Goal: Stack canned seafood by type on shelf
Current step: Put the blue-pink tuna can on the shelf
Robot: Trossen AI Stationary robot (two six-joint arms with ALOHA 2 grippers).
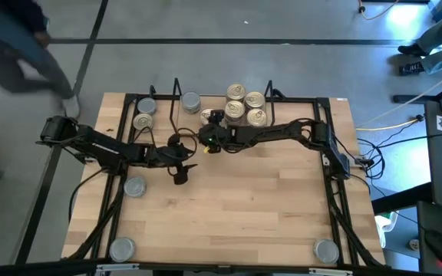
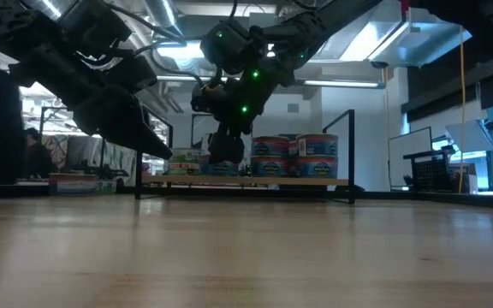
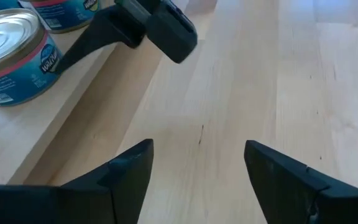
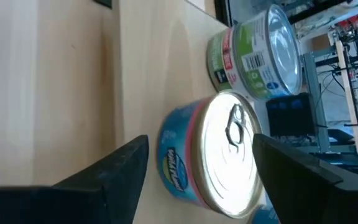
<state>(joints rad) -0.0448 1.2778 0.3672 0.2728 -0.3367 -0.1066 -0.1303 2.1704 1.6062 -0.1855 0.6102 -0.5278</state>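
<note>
right gripper [image 1: 208,139] is out over the shelf [image 1: 176,98] at the far side of the table [image 1: 267,207], fingers apart with a blue-and-pink labelled tin [image 4: 210,152] sitting just ahead of the gap — not clamped, the pull-tab lid faces the wrist camera and the fingers [image 4: 114,171] stand either side of it with room to spare. beyond that tin, a green-labelled tin [image 4: 253,53] with a plain silver lid sits farther along the wood base.

left gripper [image 1: 181,162] hangs over bare table just near of the shelf, fingers [image 3: 126,168] spread wide and empty — only wood between them.

on the shelf's right part, a cluster of gold-lidded tins [image 1: 245,106] stands packed together; from table height they read as two layers of blue tins [image 2: 294,156]. silver-lidded tins [image 1: 191,100] sit at the shelf's left part, with another [image 1: 146,106] farther left. loose silver tins lie on the table: one at the left [image 1: 135,186], one at the near-left corner [image 1: 122,248], one at the near-right corner [image 1: 326,250].
</note>
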